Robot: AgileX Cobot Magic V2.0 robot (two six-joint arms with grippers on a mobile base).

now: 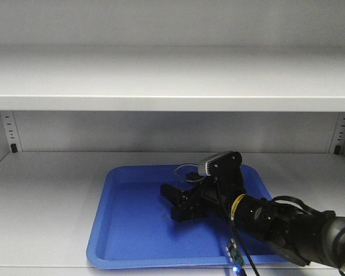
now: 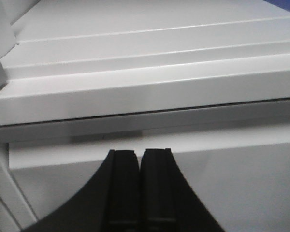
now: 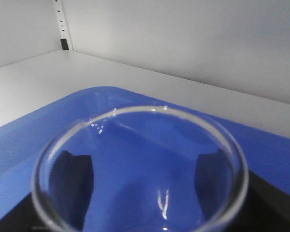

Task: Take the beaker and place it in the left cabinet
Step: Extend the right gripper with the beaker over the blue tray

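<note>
Beaker (image 3: pixel 140 169) visible only from right wrist, right gripper (image 1: pixel 178 204) over tray (image 1: pixel 126 230)

The right arm (image 1: pixel 287 221) is glossy black with a yellow ring, and a grey camera (image 1: pixel 213 163) with a thin cable tops its black right tool (image 1: pixel 175 201). At the bottom of the left wrist view, the left tool (image 2: pixel 139 188) shows two matte black ribbed fingers.

A laboratory storage cabinet, as we read it.

We see a light grey metal cabinet (image 1: pixel 161 86) with wide flat shelves and slotted rails (image 1: pixel 10 132) at its back corners, the plain kind of shelving we know from a lab store. A blue plastic tray (image 1: pixel 132 230) lies on the lower shelf, and in the right wrist view the round rim of a clear glass beaker (image 3: pixel 135 116) stands over that tray; such glassware marks the place as a lab.
</note>
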